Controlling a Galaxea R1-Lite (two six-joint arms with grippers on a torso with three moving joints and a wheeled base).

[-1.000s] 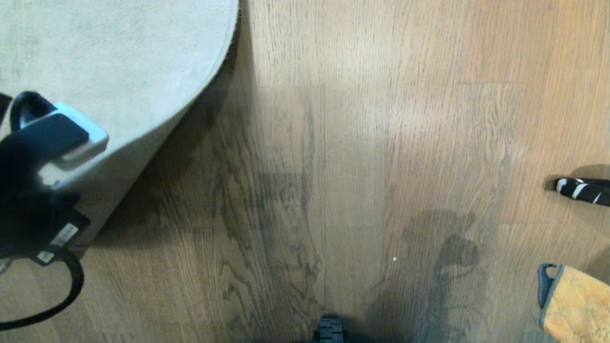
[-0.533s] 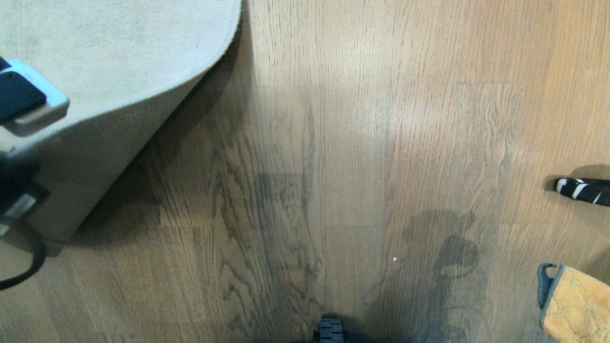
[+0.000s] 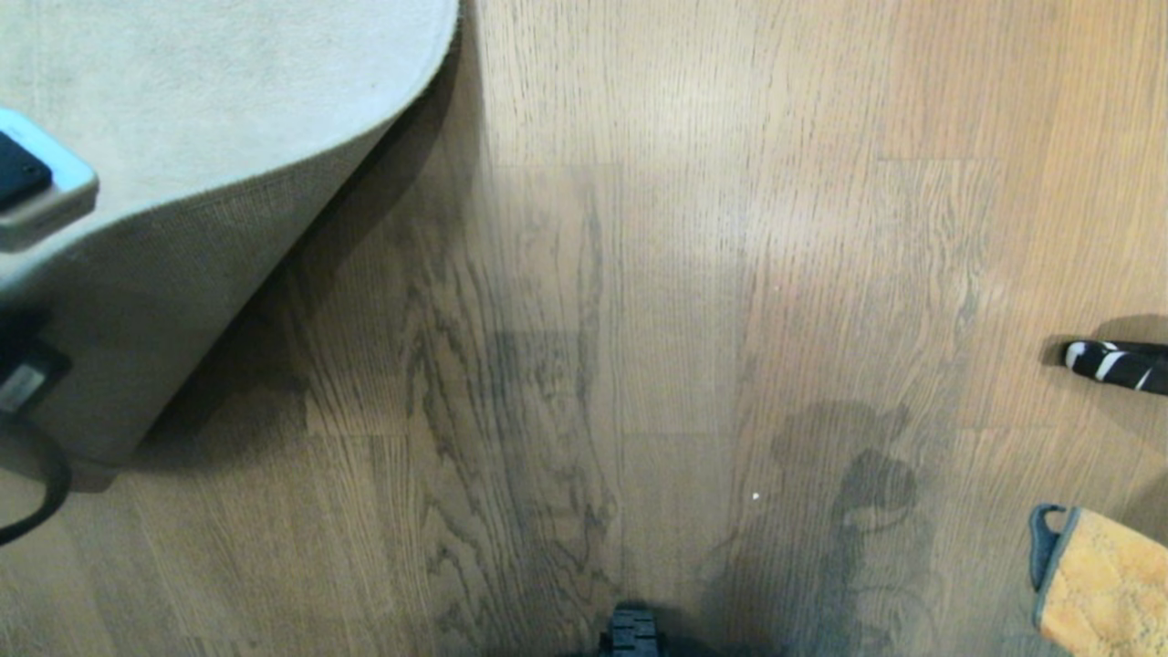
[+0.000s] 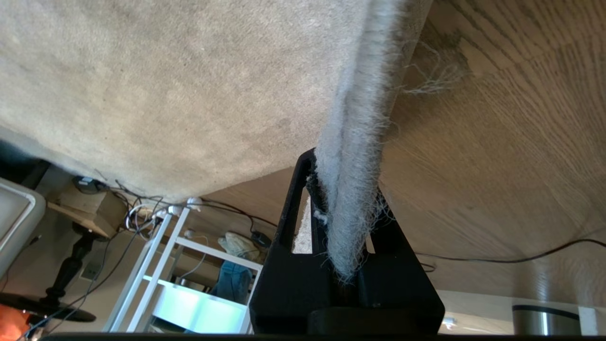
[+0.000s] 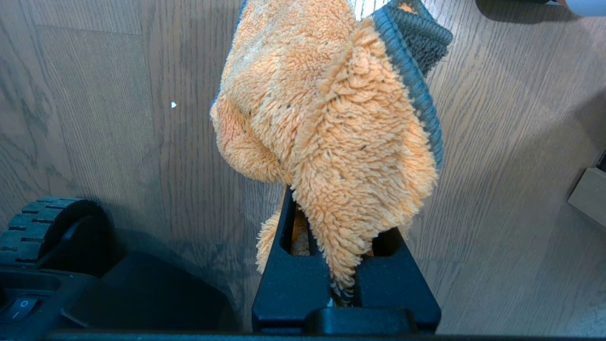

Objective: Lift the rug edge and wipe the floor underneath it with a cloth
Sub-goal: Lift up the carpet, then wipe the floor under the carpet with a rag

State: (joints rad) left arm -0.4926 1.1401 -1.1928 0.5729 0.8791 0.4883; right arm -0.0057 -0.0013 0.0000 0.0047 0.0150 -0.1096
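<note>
Your left gripper (image 4: 348, 227) is clamped on the rug edge (image 4: 352, 156), holding it curled up off the floor (image 3: 639, 319) at about ten o'clock, while your right gripper (image 5: 343, 265) pinches the orange cloth (image 5: 331, 118) at four o'clock.

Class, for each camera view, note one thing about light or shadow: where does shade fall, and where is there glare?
Head view: the lifted pale grey rug edge shades the brown wood-grain floor beneath; pale glare near the top. Left wrist view: the rug's underside is dim. Right wrist view: the fluffy orange cloth is evenly lit.
</note>
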